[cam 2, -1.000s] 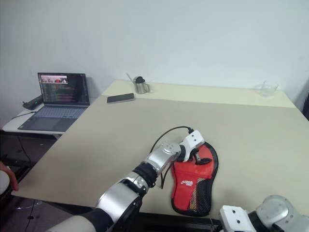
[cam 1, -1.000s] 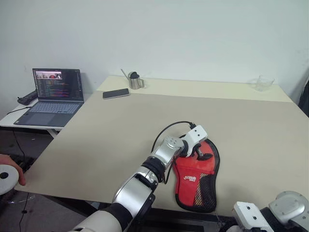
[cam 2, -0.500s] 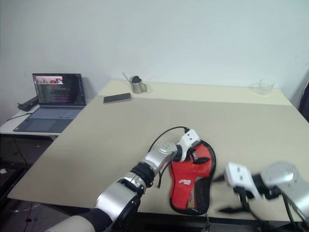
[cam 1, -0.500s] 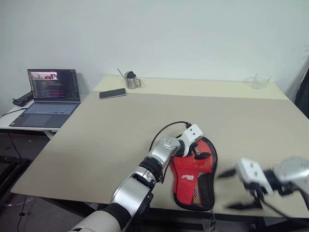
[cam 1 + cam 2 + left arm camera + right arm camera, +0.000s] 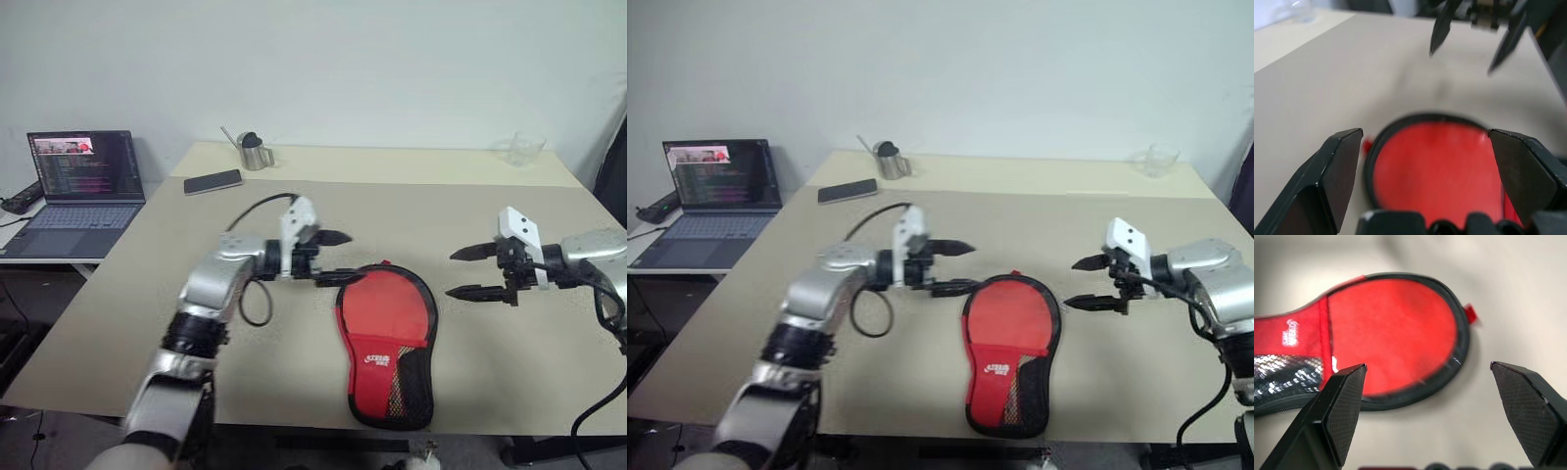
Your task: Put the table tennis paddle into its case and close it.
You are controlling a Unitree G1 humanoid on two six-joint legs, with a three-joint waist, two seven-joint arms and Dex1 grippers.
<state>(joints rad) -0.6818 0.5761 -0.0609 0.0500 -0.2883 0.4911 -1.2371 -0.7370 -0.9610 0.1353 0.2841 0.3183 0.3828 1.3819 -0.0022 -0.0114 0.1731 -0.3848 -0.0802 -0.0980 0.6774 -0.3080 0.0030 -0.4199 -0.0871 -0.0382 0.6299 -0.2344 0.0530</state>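
Beige table (image 5: 470, 211), white wall behind. Case (image 5: 386, 343) lies flat near the front edge, red side up and apparently closed, so the paddle is presumably inside. Left gripper (image 5: 331, 257) and right gripper (image 5: 470, 271) hover either side, both spread wide, empty. Looks done; next, confirm the zip is fully shut.

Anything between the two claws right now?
In the left eye view, the case lies on the table below the gap between the open left claw and the open right claw; nothing else.
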